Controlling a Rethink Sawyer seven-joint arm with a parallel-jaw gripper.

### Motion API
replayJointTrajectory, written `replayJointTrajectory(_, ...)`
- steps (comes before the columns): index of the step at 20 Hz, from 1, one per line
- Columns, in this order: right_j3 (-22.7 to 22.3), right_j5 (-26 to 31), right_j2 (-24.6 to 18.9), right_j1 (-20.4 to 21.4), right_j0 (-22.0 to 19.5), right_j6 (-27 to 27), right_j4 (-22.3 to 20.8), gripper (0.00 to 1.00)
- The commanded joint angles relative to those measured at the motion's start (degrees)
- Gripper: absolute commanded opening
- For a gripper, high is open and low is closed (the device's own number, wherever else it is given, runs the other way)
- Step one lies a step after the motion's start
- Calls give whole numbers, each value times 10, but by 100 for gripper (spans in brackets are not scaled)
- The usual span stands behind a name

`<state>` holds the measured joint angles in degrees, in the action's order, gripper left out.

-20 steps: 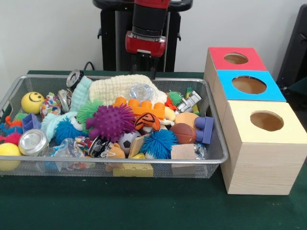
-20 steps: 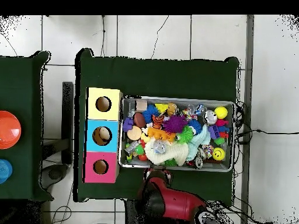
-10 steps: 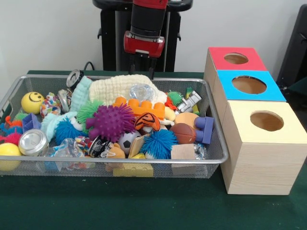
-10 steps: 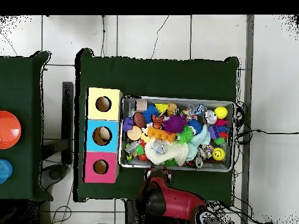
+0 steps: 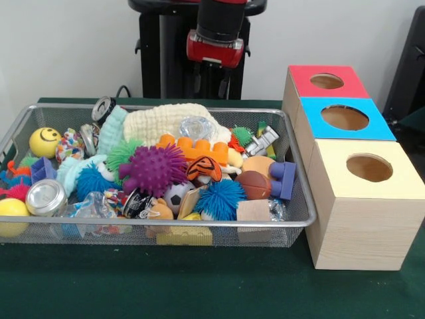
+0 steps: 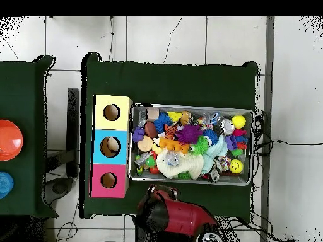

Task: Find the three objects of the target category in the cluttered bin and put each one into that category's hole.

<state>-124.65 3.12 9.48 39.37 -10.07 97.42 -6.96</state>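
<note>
**Non-task surroundings**

Dark green table cloth (image 5: 199, 286) under everything. Second green-covered table (image 6: 22, 135) off to one side in the overhead view, carrying an orange round object (image 6: 9, 140) and a blue one (image 6: 5, 184). White tiled floor (image 6: 189, 38), cables (image 6: 170, 31) trailing across it.

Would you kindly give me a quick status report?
Gripper behind the wire mesh bin, holding nothing visible. Bin crammed with toys. Three hole-topped wooden boxes unobstructed.

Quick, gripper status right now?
Gripper: open; it hangs behind the wire bin, above the table, with nothing visibly held.
</note>
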Motion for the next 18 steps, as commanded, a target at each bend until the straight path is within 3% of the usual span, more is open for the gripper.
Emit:
replayJointTrajectory(1,108,127,13,46,22,67,39,100)
replayJointTrajectory(8,128,155,10,54,24,71,27,100)
replayJointTrajectory(14,140,91,-31,33,-18,45,0,100)
replayJointTrajectory(18,153,71,-26,14,-19,55,-4,100)
